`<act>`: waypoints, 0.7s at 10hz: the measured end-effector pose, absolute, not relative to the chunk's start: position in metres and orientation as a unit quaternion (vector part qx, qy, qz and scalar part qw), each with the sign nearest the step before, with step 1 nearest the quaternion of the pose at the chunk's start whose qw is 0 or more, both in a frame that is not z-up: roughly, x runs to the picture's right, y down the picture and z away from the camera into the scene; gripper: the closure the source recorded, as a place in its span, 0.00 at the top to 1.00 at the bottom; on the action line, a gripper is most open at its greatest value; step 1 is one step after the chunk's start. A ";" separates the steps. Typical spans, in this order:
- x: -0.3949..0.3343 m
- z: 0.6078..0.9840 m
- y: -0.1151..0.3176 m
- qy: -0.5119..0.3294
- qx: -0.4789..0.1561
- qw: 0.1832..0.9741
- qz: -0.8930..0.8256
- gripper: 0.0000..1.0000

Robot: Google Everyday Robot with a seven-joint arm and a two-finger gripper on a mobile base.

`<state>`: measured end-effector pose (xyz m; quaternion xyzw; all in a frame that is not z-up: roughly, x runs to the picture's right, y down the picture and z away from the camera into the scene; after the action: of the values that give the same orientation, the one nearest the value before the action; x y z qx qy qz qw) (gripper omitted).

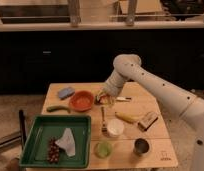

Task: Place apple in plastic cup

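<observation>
The apple point(101, 96) is a small yellow-orange fruit with a reddish side, held in my gripper just right of the red bowl. My gripper point(104, 97) is well above the table, right at the apple and partly covering it. The arm reaches down to it from the right. The plastic cup point(103, 148), short and pale green, stands upright near the table's front edge, well in front of the gripper.
A red bowl point(82, 100), blue sponge point(66, 92) and green vegetable point(57, 108) lie to the left. A fork point(102, 119), white round container point(114, 128), banana point(127, 118), brown block point(147, 120) and steel cup point(140, 146) lie between gripper and front edge. A green tray point(40, 131) is front left.
</observation>
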<state>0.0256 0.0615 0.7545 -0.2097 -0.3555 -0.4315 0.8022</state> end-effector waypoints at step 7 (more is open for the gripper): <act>0.003 0.695 0.108 -0.401 -0.246 0.726 -0.501 0.09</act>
<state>0.0034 0.1080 0.6954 -0.2459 -0.4010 -0.5014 0.7261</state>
